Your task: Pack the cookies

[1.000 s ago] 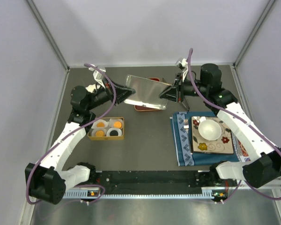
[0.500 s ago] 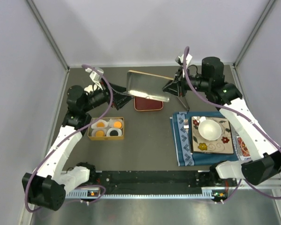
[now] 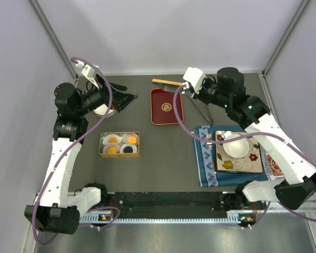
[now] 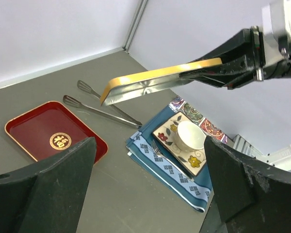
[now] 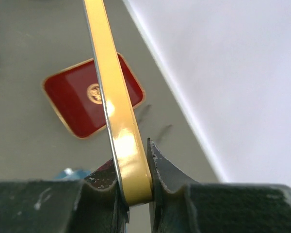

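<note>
Cookies (image 3: 120, 144) lie in yellow box (image 3: 119, 156), left-centre on table (image 3: 163, 158). Lid (image 4: 155, 80) pinched by one edge in right gripper (image 5: 134, 174); my left gripper (image 3: 129, 99) wide, empty. Risk I judge: thin single-edge pinch lets lid swivel or slip.

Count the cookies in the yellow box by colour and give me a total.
Orange cookies: 3
Black cookie: 1
Total: 4
</note>
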Controlling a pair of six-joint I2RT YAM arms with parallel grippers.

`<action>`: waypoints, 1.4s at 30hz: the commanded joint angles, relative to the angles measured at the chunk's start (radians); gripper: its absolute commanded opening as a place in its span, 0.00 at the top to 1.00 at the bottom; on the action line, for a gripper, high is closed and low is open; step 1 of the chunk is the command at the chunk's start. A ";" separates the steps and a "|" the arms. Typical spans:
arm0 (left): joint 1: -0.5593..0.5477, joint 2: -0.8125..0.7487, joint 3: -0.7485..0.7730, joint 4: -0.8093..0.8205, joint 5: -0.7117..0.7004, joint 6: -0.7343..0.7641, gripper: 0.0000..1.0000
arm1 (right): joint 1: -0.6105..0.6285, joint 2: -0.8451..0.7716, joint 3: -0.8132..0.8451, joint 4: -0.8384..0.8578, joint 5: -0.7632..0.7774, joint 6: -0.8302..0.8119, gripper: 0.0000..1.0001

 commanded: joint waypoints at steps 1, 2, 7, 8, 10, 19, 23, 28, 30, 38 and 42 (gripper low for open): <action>0.018 0.063 0.064 -0.085 0.043 -0.038 0.02 | 0.068 -0.077 -0.008 0.108 0.226 -0.267 1.00; 0.018 0.076 0.075 -0.098 0.045 -0.044 0.02 | 0.088 -0.094 -0.029 0.116 0.239 -0.304 1.00; 0.019 0.152 0.102 -0.124 0.109 -0.095 0.02 | 0.176 -0.192 -0.193 0.296 0.346 -0.486 1.00; 0.019 0.160 0.103 -0.133 0.117 -0.101 0.02 | 0.209 -0.218 -0.277 0.353 0.363 -0.519 1.00; 0.019 0.185 0.116 -0.156 0.147 -0.110 0.03 | 0.237 -0.286 -0.354 0.467 0.374 -0.615 1.00; 0.018 0.257 0.184 -0.305 0.265 -0.058 0.01 | 0.326 -0.407 -0.700 0.807 0.327 -0.893 1.00; 0.015 0.283 0.198 -0.386 0.284 0.002 0.01 | 0.346 -0.421 -0.839 1.000 0.256 -1.008 1.00; -0.005 0.301 0.195 -0.455 0.246 0.079 0.01 | 0.377 -0.372 -0.868 1.108 0.251 -1.068 1.00; -0.013 0.306 0.193 -0.469 0.233 0.095 0.01 | 0.384 -0.341 -0.872 1.175 0.242 -1.082 1.00; -0.040 0.335 0.205 -0.504 0.206 0.125 0.01 | 0.406 -0.278 -0.898 1.301 0.207 -1.136 1.00; -0.048 0.346 0.205 -0.487 0.236 0.111 0.01 | 0.414 -0.240 -0.910 1.363 0.202 -1.151 1.00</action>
